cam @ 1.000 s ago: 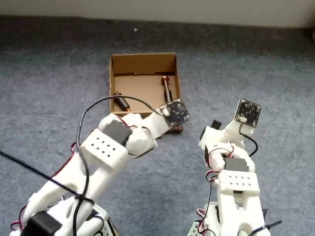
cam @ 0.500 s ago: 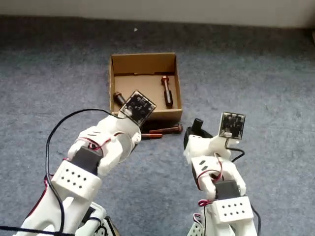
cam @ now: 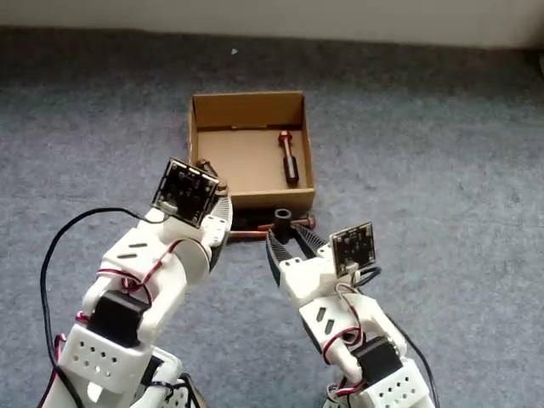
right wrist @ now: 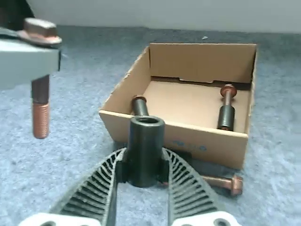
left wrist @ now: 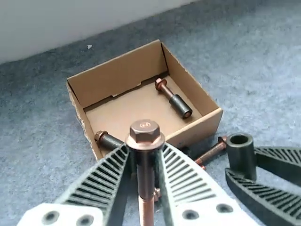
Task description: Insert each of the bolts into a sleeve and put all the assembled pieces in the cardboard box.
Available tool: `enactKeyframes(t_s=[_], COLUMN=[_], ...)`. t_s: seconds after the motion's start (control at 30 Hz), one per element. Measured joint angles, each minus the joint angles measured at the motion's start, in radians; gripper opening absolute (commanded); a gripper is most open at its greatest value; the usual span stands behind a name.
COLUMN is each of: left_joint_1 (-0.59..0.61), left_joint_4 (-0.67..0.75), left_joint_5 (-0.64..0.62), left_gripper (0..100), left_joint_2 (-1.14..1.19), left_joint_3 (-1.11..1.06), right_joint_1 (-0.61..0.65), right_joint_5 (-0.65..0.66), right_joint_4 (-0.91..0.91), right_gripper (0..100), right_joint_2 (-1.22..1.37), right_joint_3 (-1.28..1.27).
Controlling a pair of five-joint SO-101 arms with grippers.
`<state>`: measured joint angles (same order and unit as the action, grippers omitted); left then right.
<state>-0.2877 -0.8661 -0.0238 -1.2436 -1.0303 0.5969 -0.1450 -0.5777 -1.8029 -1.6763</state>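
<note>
The cardboard box (cam: 246,106) holds two assembled pieces, one near a side wall (cam: 289,163) and one in the opposite front corner (left wrist: 110,140). My left gripper (left wrist: 143,153) is shut on a copper bolt (left wrist: 145,136), held upright with its head on top, just in front of the box. My right gripper (right wrist: 143,162) is shut on a black sleeve (right wrist: 146,146), upright with its bore facing up, beside the left gripper (cam: 219,208). The bolt (right wrist: 41,89) hangs a little to the side of the sleeve (cam: 283,219). A loose bolt (cam: 255,231) lies on the carpet against the box front.
Grey carpet (cam: 442,153) surrounds the box on all sides. A pale wall (cam: 340,13) runs along the far edge. The left arm's black cable (cam: 76,225) loops beside that arm.
The left arm has drawn back from the bolts at the box front and now holds one upright. The right arm has swung left toward the box with its sleeve.
</note>
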Motion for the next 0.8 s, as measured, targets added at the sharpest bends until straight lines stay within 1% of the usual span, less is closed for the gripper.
enactKeyframes(t_s=[0.13, 0.23, 0.43, 0.57, 0.73, 0.8], left_joint_1=[0.000, 0.000, 0.000, 0.000, -0.002, -0.028], left_joint_4=[0.000, 0.031, 0.104, 0.115, 0.115, 0.115], left_joint_5=[-0.081, -0.129, -0.143, -0.147, -0.183, -0.189], left_gripper=[1, 1, 1, 1, 1, 1], left_joint_2=[-0.066, -0.109, -0.199, -0.233, -0.249, -0.259], left_joint_3=[0.000, 0.000, 0.000, 0.000, 0.000, 0.000], right_joint_1=[0.063, 0.114, 0.189, 0.230, 0.261, 0.262], right_joint_5=[0.003, 0.003, 0.003, 0.003, 0.003, 0.008], right_joint_4=[0.000, 0.000, 0.000, 0.002, 0.077, 0.107], right_gripper=[0.8, 0.8, 0.8, 0.8, 0.8, 0.8], right_joint_2=[-0.002, -0.006, -0.009, -0.009, -0.009, -0.009], right_joint_3=[0.000, 0.000, 0.000, 0.000, 0.000, 0.000])
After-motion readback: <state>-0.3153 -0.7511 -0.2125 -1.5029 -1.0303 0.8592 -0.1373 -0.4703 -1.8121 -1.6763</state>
